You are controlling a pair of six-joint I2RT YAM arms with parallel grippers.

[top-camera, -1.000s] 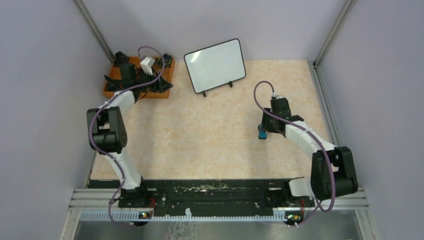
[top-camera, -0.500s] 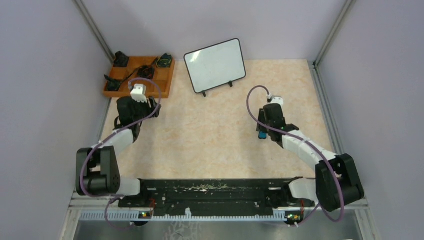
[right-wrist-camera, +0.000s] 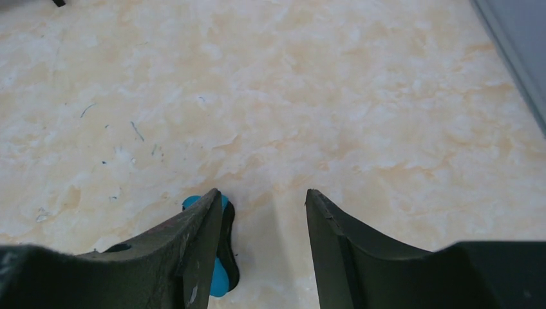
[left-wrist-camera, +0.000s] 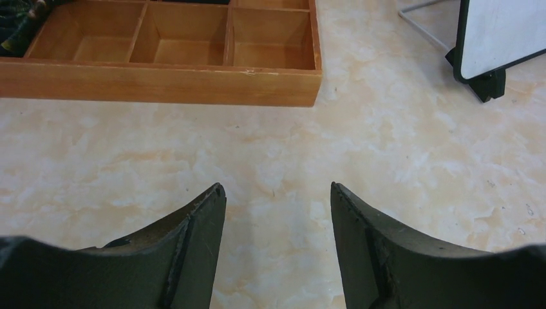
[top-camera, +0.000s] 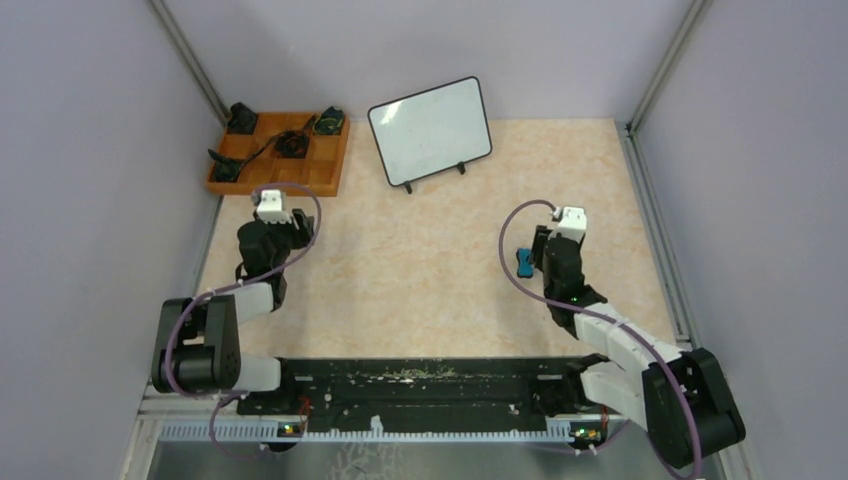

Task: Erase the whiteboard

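Note:
The whiteboard (top-camera: 430,132) stands tilted on its two black feet at the back of the table, with no clear writing showing. Its lower left corner and one foot show in the left wrist view (left-wrist-camera: 496,38). A small blue eraser (top-camera: 523,262) lies on the table. In the right wrist view the eraser (right-wrist-camera: 220,278) sits just outside my right gripper's left finger, partly hidden by it. My right gripper (right-wrist-camera: 264,199) is open and empty (top-camera: 545,250). My left gripper (left-wrist-camera: 277,193) is open and empty, low over bare table in front of the tray (top-camera: 287,225).
An orange wooden compartment tray (top-camera: 330,172) holding several dark items stands at the back left, and its near wall shows in the left wrist view (left-wrist-camera: 161,80). Grey walls enclose the table on three sides. A black rail (top-camera: 420,385) runs along the near edge.
My left arm has drawn back from over the tray toward the near left. My right arm has folded back and turned, while the blue eraser stays at about the same spot on the table.

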